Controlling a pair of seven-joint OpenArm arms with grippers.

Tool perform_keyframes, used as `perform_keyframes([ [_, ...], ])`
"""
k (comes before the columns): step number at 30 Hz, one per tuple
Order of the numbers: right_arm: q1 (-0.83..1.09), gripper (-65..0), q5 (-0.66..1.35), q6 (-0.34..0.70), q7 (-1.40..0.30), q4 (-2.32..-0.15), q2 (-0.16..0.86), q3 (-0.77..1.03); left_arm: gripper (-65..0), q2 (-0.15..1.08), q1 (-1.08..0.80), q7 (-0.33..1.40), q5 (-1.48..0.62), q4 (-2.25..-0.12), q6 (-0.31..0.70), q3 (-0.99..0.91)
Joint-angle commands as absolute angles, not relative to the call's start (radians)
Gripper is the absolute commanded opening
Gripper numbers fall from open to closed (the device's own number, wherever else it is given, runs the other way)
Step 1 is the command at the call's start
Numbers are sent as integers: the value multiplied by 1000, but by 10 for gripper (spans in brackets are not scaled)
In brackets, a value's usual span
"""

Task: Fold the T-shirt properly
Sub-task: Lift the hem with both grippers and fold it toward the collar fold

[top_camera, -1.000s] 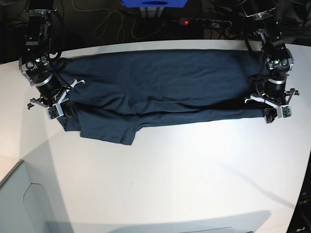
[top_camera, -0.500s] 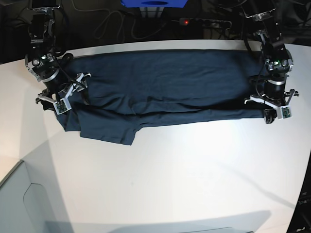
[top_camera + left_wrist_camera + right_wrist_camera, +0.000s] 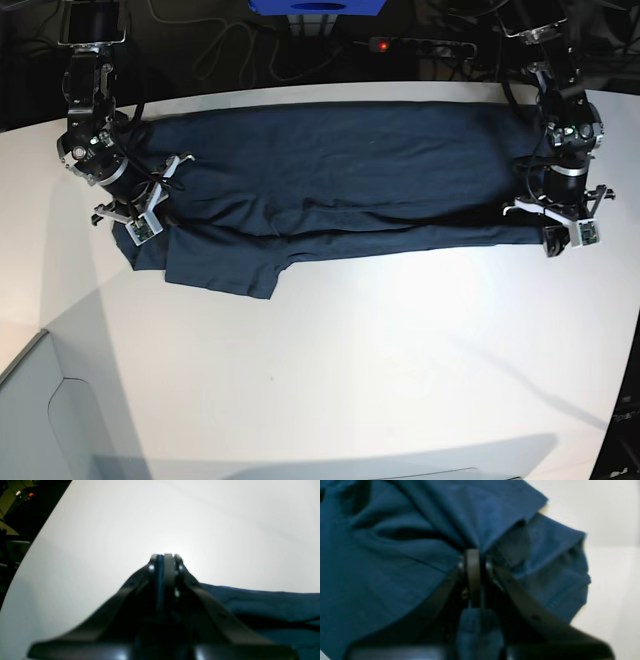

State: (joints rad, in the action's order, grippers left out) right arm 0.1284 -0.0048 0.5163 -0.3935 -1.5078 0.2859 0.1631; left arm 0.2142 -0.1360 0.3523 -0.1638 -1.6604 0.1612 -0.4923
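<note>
Both pairs of jaws are pressed together on cloth, as we read them in the wrist views: our left gripper shows a thin blue strip of fabric caught between its black fingers, and our right gripper has a bunched fold of the T-shirt gathered into its tips. We see the white table, smooth and matte, with a rounded far edge, as the largest surface. Across its far half the T-shirt lies spread lengthwise, dark navy, soft and creased, its near long edge doubled over into a narrow band and one sleeve poking toward us at the view's left. In the base view our left gripper sits at the shirt's right-hand end, at the near corner, and our right gripper at the left-hand end, on the cloth there. From the right wrist the fabric puckers in deep folds radiating from the pinch, with a hemmed sleeve edge lifted beside it.
</note>
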Motion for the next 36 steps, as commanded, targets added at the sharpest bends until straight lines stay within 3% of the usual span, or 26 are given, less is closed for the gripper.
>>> perform_keyframes([
  [1, 124, -631, 4, 538, -369, -1527, 300, 173, -650, 231, -127, 325, -170, -1675, 157, -496],
  [15, 163, -648, 4, 539, -381, -1736, 308, 289, -650, 226, -125, 321, -170, -1724, 157, -582],
  [36, 285, -648, 5, 541, -389, -1779, 305, 298, -650, 223, -189, 323, -170, -1656, 157, -610],
])
